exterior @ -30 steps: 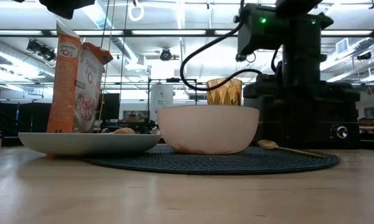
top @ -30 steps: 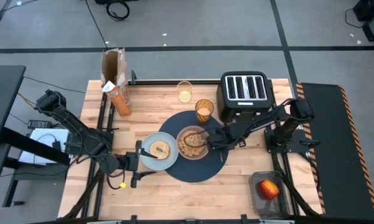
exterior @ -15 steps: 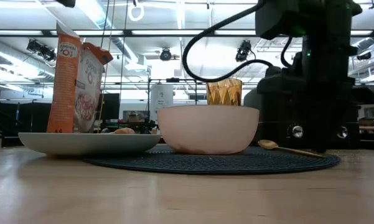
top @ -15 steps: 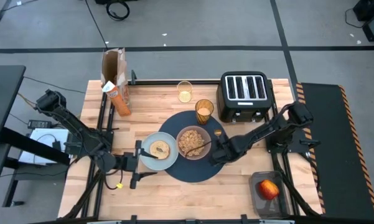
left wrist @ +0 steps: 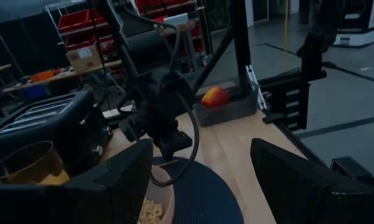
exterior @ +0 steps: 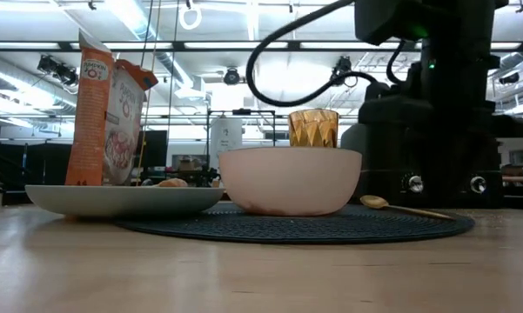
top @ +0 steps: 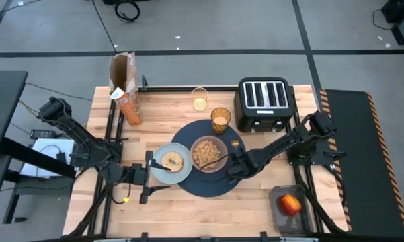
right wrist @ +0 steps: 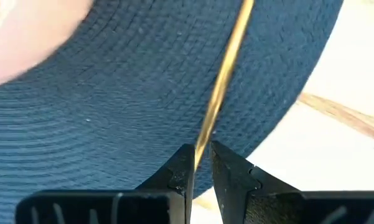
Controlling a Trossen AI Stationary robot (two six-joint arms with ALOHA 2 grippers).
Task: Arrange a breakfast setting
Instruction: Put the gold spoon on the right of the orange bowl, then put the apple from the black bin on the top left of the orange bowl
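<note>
While the right gripper (top: 231,169) sat at the bowl's rim a second ago, we now see it drawn back to about four o'clock of the pinkish bowl (top: 209,154), low over the navy placemat (top: 212,183). Its fingers (right wrist: 180,171) are nearly closed on the handle end of the gold spoon (right wrist: 223,87), whose shaft runs away across the woven mat. In the low view the spoon's bowl (exterior: 373,202) lies on the mat just beside the pinkish bowl. We judge that the spoon is being laid out at the bowl's side, with only the release left for this step.

Nothing else has shifted. The left gripper (top: 148,176) waits at nine o'clock of the pale plate (top: 158,171), fingers (left wrist: 118,177) standing apart and holding nothing. The bagel (top: 172,160) lies on the plate, cereal (top: 206,152) fills the bowl, and the amber tumbler (top: 220,119) stands at the mat's twelve o'clock edge. The red apple (top: 290,204) still lies in a bin on the desk's (top: 161,111) five o'clock corner, so we judge the setting unfinished.

The orange cereal box (exterior: 107,113) carries lettering near its top, too small for us to read. We find no legible markings on the toaster (top: 263,98).
</note>
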